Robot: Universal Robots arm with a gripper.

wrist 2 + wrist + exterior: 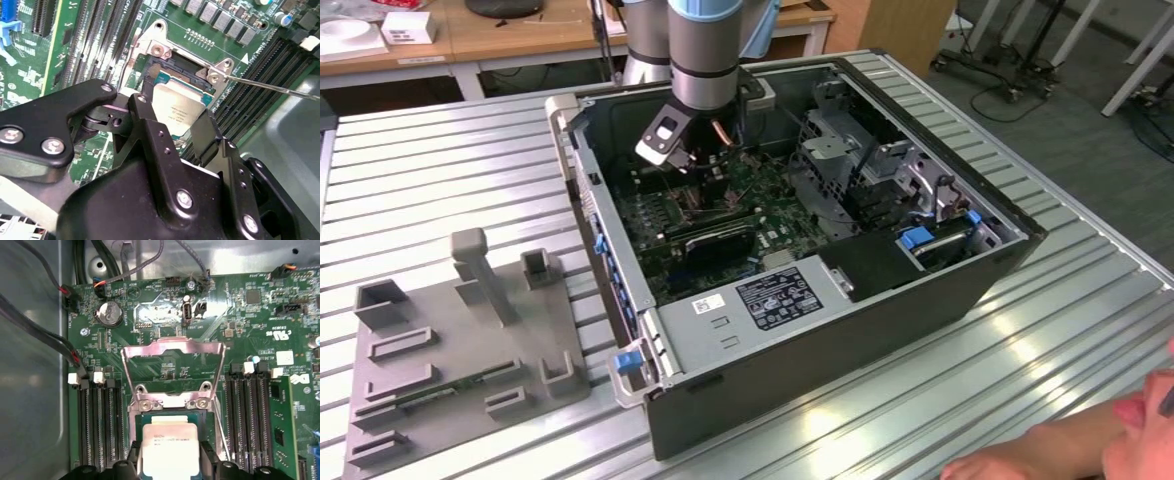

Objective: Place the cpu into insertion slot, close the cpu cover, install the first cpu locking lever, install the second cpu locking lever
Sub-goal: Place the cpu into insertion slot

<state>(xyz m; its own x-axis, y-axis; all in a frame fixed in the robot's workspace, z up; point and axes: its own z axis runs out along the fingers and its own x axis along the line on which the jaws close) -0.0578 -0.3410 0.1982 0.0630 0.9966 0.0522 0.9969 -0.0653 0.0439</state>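
Observation:
My gripper [175,122] is shut on the cpu [175,107], a small square chip with a pale metal face, held by two opposite edges between black fingers [150,135]. The cpu [167,447] sits low over the insertion slot [181,65], whose dark inside shows just past the chip; I cannot tell if it is seated. The cpu cover [172,346], a silvery frame with a cut-out middle, stands swung open beyond the slot. A thin metal locking lever [270,88] sticks out beside the slot. In the exterior view my gripper [670,150] reaches down into the computer case [854,300].
Long black memory slots [97,425] flank the socket on both sides. Cables [50,340] run along the case wall. A grey power supply box [747,305] fills the case's near end. A grey fixture [467,330] lies at the exterior view's left; a person's hand [1041,455] is at the lower right.

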